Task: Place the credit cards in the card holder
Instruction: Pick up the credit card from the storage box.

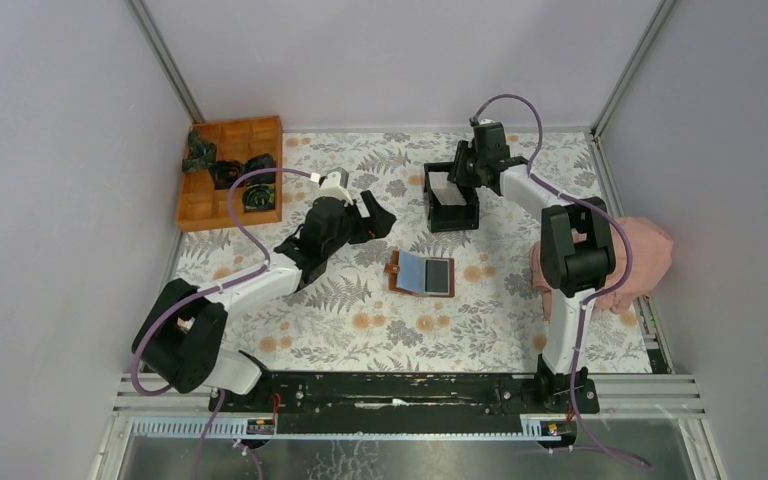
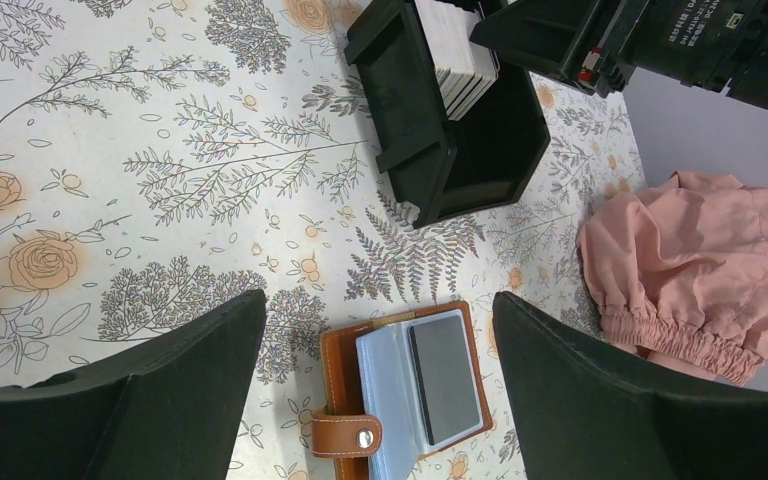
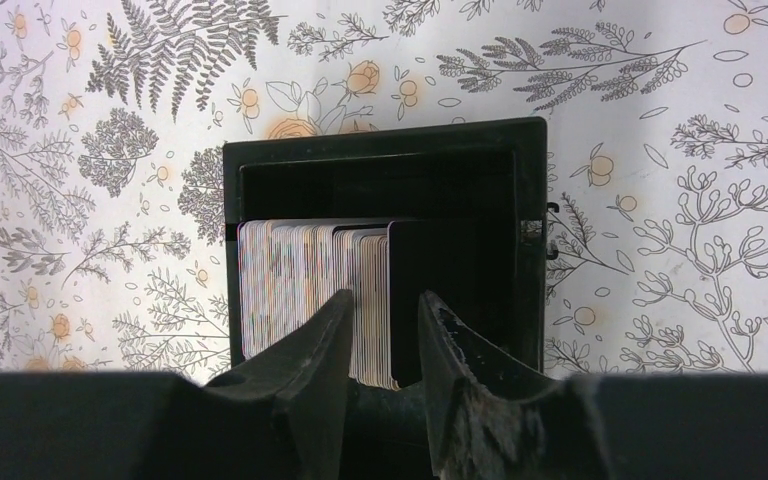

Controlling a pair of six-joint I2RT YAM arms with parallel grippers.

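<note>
Pincer on right [image 3: 385,300] half-closed astride credit cards [image 3: 300,290], grip unclear; left pincer [image 2: 380,305] wide, empty.

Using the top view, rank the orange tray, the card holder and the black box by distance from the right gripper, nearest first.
1. The black box: far middle of the table, with the right gripper directly over it.
2. The card holder: lying open at table centre, nearer the arm bases.
3. The orange tray: far-left corner.
</note>
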